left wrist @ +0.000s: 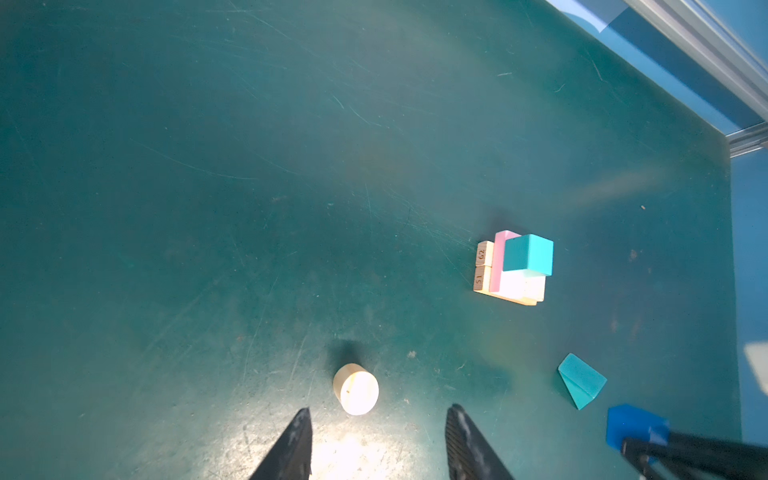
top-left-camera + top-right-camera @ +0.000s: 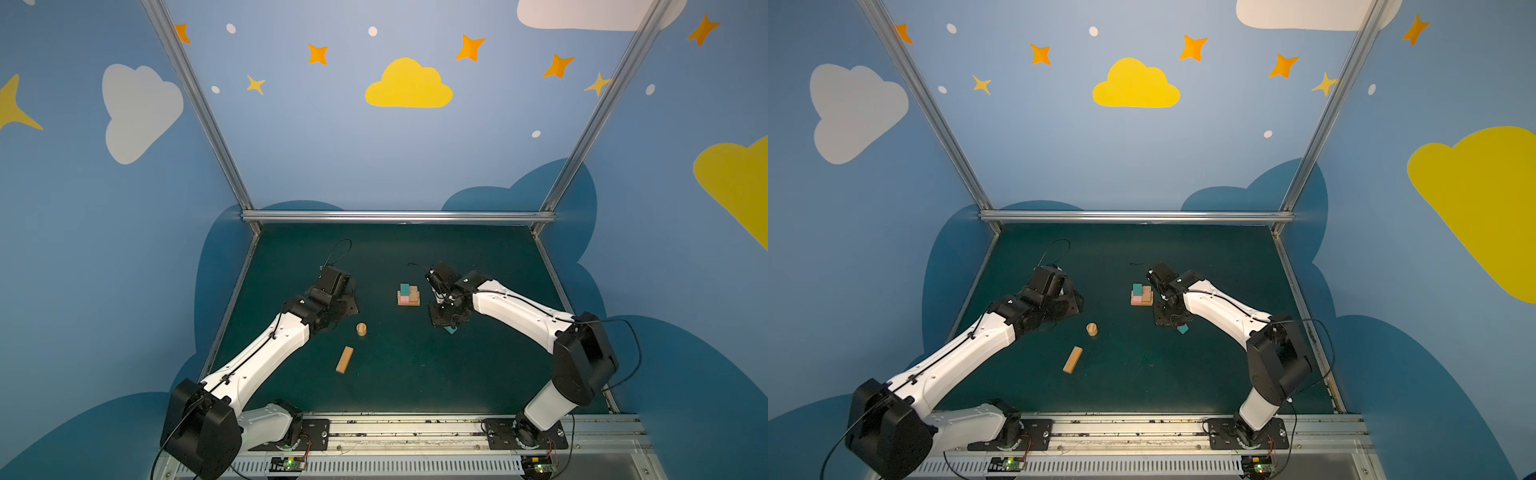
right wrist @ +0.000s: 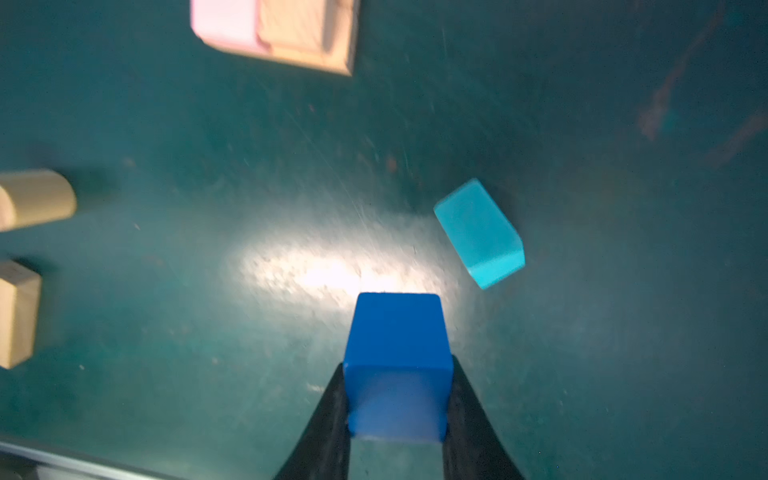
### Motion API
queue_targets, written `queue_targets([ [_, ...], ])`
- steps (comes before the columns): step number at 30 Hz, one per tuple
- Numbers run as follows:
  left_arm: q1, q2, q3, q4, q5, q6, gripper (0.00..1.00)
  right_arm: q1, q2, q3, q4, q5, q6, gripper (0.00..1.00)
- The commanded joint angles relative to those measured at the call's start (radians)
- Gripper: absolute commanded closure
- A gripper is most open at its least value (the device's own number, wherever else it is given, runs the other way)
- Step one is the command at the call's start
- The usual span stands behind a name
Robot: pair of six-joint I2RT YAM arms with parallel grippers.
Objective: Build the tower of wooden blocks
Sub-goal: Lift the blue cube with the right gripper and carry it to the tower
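Tan bar (image 2: 344, 360) lying nearest on the tabletop (image 2: 399, 382), tan cylinder (image 2: 361, 329) just beyond, left hand (image 1: 380, 409) spread and empty near it, right hand (image 3: 397, 365) pinching a blue cube (image 3: 397, 328) near the teal house piece (image 2: 451, 329), block tower (image 2: 408, 295) farther back, teal cube (image 2: 404, 288) on top

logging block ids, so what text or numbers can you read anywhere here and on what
"62": sideways on the end face of a stacked tan bar, left wrist view.
"51": on the end face of the neighbouring tan bar.
Nothing else reads; any print on the circuit boards by the front rail is too small.
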Motion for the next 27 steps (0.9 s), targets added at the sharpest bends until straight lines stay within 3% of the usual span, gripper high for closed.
queue_targets([
  [1, 0.006, 0.0, 0.005, -0.008, -0.037, 0.029, 0.48, -0.005, 0.066, 0.084, -0.035, 0.005, -0.012, 0.8],
  [13, 0.012, 0.048, 0.028, -0.012, -0.059, 0.056, 0.48, -0.052, 0.276, 0.345, -0.029, -0.023, -0.012, 0.81],
  [27, 0.014, 0.056, 0.035, -0.024, -0.079, 0.069, 0.49, -0.077, 0.408, 0.483, -0.029, -0.054, -0.008, 0.81],
])
